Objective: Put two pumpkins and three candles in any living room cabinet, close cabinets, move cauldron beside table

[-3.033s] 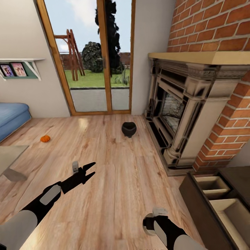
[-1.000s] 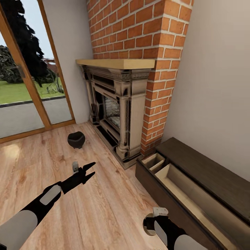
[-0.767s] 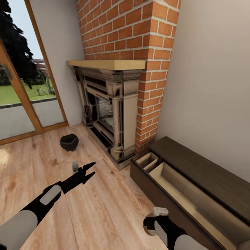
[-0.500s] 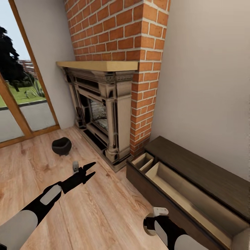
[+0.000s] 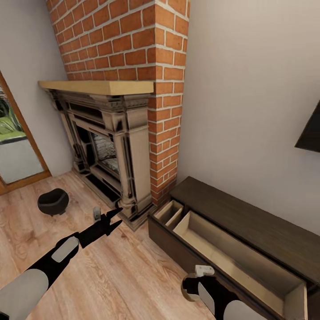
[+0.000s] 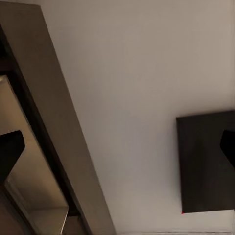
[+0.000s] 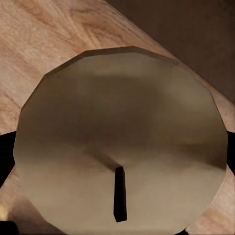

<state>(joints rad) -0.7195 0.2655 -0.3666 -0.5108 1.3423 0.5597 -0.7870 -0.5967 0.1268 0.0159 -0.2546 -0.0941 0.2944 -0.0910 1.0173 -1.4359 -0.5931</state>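
Observation:
The candle [image 7: 122, 152] shows end-on in the right wrist view, an olive-grey disc with a dark wick, and my right gripper [image 5: 194, 284] is shut on it low over the wooden floor, just in front of the cabinet [image 5: 249, 224]. The cabinet's front stands open, with pale beige compartments [image 5: 222, 253] inside. My left gripper [image 5: 118, 215] is open and empty, held out over the floor towards the fireplace. The black cauldron [image 5: 53, 201] sits on the floor to its left. The pumpkins are out of view.
A dark carved fireplace [image 5: 111, 146] with a brick chimney [image 5: 133, 40] stands between the cauldron and the cabinet. A glass door [image 5: 13, 158] is at the far left. A dark screen [image 5: 311, 131] hangs on the wall above the cabinet.
The camera has swung to the right: fireplace and cauldron slid left in the picture, the pumpkin and sofa left the view, and more of the cabinet appeared. Both arms keep their pose.

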